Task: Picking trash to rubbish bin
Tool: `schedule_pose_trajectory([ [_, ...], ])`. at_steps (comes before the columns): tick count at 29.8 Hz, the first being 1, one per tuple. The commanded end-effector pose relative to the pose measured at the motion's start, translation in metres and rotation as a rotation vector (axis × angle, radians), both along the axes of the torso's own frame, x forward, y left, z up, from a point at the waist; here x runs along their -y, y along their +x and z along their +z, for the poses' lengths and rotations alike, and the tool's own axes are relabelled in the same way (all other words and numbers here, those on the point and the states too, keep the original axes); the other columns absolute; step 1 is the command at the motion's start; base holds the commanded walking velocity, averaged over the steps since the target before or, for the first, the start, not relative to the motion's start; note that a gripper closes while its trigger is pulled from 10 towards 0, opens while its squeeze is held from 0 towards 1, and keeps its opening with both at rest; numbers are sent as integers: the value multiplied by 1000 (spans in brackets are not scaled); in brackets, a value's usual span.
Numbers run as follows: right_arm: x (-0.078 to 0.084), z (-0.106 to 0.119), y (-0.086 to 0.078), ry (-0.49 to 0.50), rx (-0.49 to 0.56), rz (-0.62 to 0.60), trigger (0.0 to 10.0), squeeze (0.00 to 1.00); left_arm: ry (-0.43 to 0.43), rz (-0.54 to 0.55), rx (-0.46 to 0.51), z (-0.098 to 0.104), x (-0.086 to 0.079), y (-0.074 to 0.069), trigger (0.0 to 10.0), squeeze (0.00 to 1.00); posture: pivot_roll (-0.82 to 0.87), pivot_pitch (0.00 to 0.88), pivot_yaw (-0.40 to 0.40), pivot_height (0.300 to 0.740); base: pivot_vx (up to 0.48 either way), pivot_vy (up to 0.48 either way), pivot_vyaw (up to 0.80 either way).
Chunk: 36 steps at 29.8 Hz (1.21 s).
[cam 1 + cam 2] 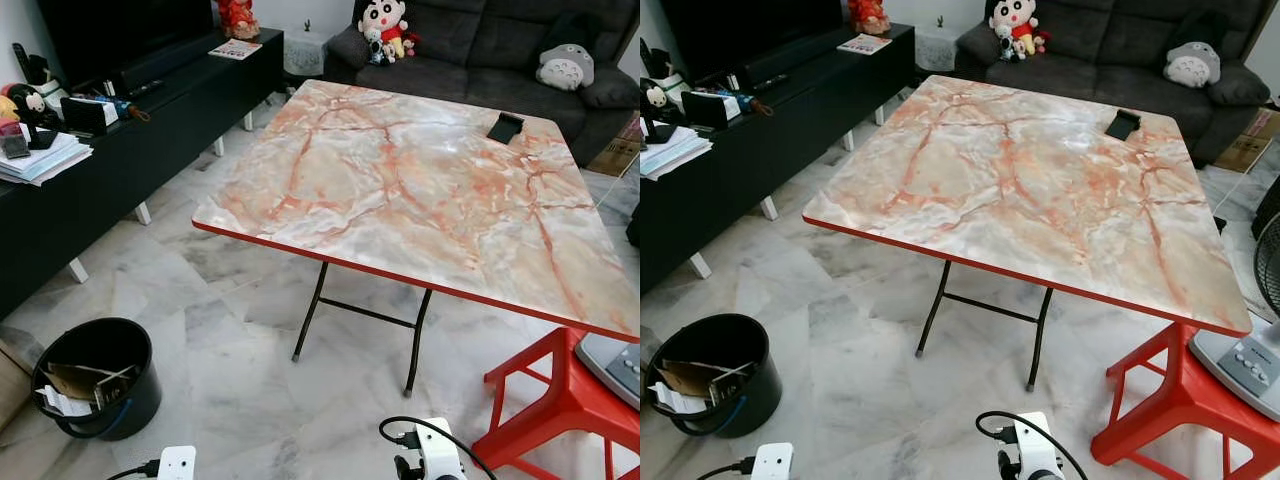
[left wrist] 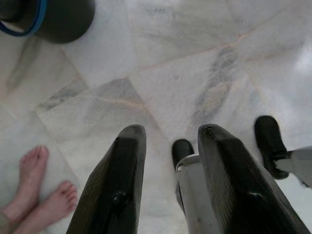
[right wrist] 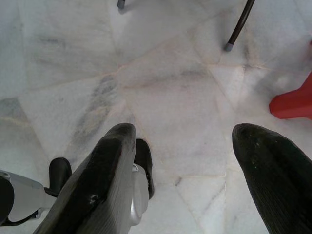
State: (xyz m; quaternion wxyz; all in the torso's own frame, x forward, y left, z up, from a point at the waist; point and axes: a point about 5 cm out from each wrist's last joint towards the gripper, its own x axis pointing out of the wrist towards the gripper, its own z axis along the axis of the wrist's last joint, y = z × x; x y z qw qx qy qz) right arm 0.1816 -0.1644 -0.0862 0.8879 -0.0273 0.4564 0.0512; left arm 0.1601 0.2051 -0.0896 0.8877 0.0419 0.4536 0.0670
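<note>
1. Down by the floor, the left arm hangs almost still while the right arm moves. The left gripper points at bare marble tiles, fingers a narrow gap apart, nothing between them.
2. The right gripper also points at the floor, fingers spread wide, empty.
3. The rubbish bin is black and round, on the floor at the robot's left, near the black TV console. It already holds cardboard and paper scraps.
4. The folding table with its marble-pattern top stands ahead. The one loose item on it is a small dark object near the far edge by the sofa. I can't tell whether that is trash or a phone-like thing.
5. No obvious trash shows on the floor tiles in either wrist view.
6. Judgement: the task looks mostly done or between picks, with the next target unclear.
7. Risk: grabbing the dark object as trash could bin something that isn't trash.
8. Risk: it sits on the far side, so reaching for it means leaning over the table or walking round it. The red stool and fan base at the right crowd that route.
9. Risk: a person's bare feet are on the floor close to the left gripper, so a swing or step could hit them.
10. Risk: the cable at the right wrist could snag.
</note>
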Motion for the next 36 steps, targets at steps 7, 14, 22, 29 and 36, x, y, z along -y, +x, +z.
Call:
schedule_pose_trajectory([
  [7, 4, 1, 1, -8, 0, -18, 10000, 0, -3, 12, -27, -3, 1, -5, 10000, 0, -22, 9, -65, 740, 0, 0, -800],
  [14, 4, 1, 1, -8, 1, -17, 10000, 0, 11, -7, -36, -3, 1, -5, 10000, 0, -22, 9, -65, 740, 0, -159, -800],
  [22, 3, 1, 2, -6, 2, -16, 10000, 0, -2, 25, -29, -3, 0, -5, 10000, 0, -21, 9, -65, 740, 0, -102, -800],
  [29, 3, 1, 2, -7, 2, -15, 10000, 0, 3, 12, -31, -3, 0, -5, 10000, 0, -20, 11, -65, 740, 0, 0, -800],
  [36, 2, 1, 2, -6, 2, -16, 10000, 0, 2, 11, -30, -3, 0, -5, 10000, 0, -19, 9, -65, 740, 0, 0, -800],
])
